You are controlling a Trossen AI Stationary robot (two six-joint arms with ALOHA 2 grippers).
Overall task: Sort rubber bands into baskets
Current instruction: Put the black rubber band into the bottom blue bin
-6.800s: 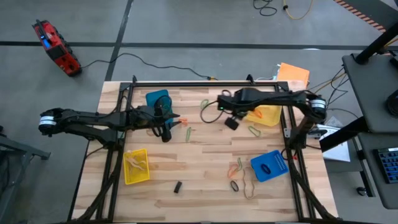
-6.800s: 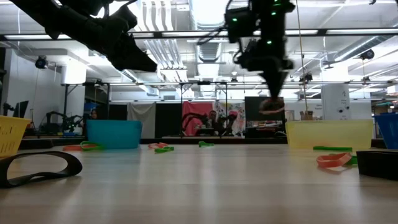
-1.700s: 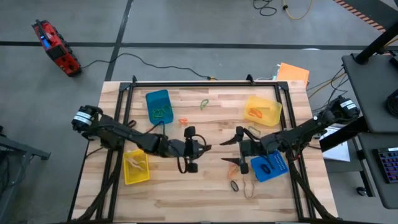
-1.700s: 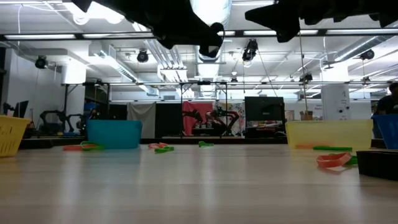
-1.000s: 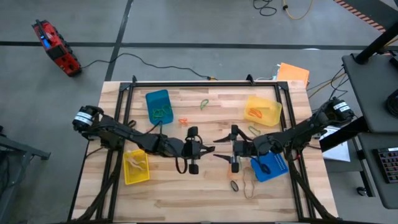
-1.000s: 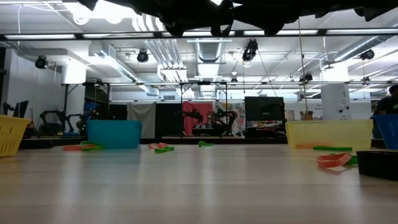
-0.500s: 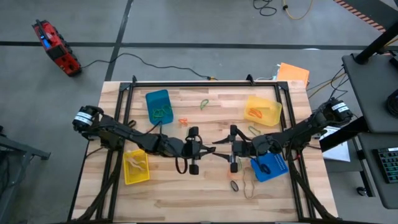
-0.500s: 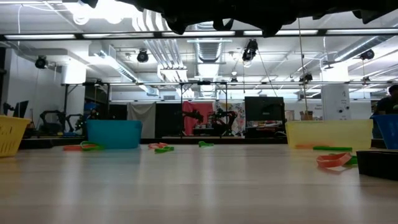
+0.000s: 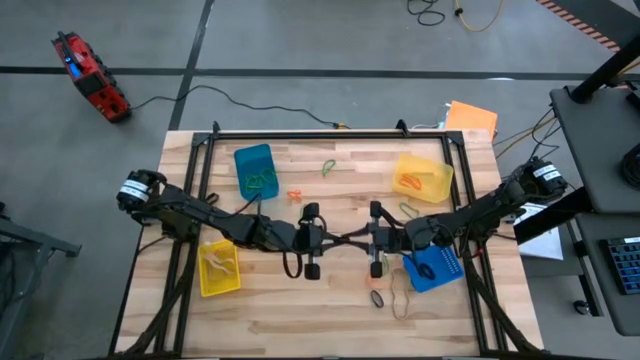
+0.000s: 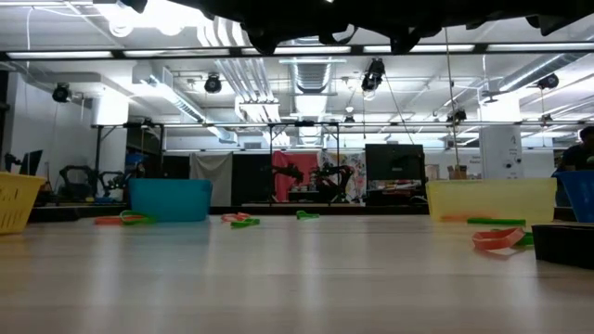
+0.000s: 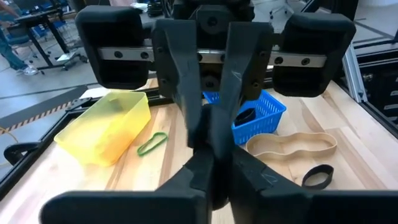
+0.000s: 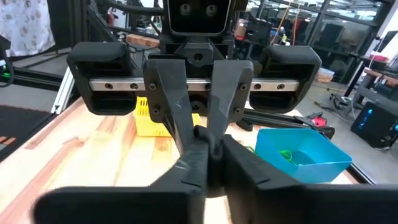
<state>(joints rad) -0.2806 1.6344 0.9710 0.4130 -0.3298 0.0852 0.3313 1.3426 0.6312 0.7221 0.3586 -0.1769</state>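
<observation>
Both arms are nose to nose over the middle of the table: left gripper (image 9: 338, 240) and right gripper (image 9: 356, 239) meet tip to tip, each pair of fingers clenched tight. I honestly can't tell if a rubber band is pinched in there; it's all dark on dark. The overhead view only gives you that meeting point, while the wrist cams show the fingers pressed together properly. The low view is no help here, just dark arm shapes along the top edge. Looking past the left gripper, just beyond the other arm's fingers, there's a wavy tan band (image 11: 292, 144) lying flat and a black band (image 11: 317, 177) beside it. A bit farther is a blue basket (image 11: 264, 115) with a black loop (image 11: 244, 115) inside. Off to the other side sits a green band (image 11: 152, 144) next to a yellow basket (image 11: 106, 127). Past the right gripper you get the second yellow basket (image 12: 149, 121), then the second blue basket (image 12: 298, 152) holding thin green loops (image 12: 285, 154). From above, the first yellow basket has orange bands (image 9: 409, 182) in it.
</observation>
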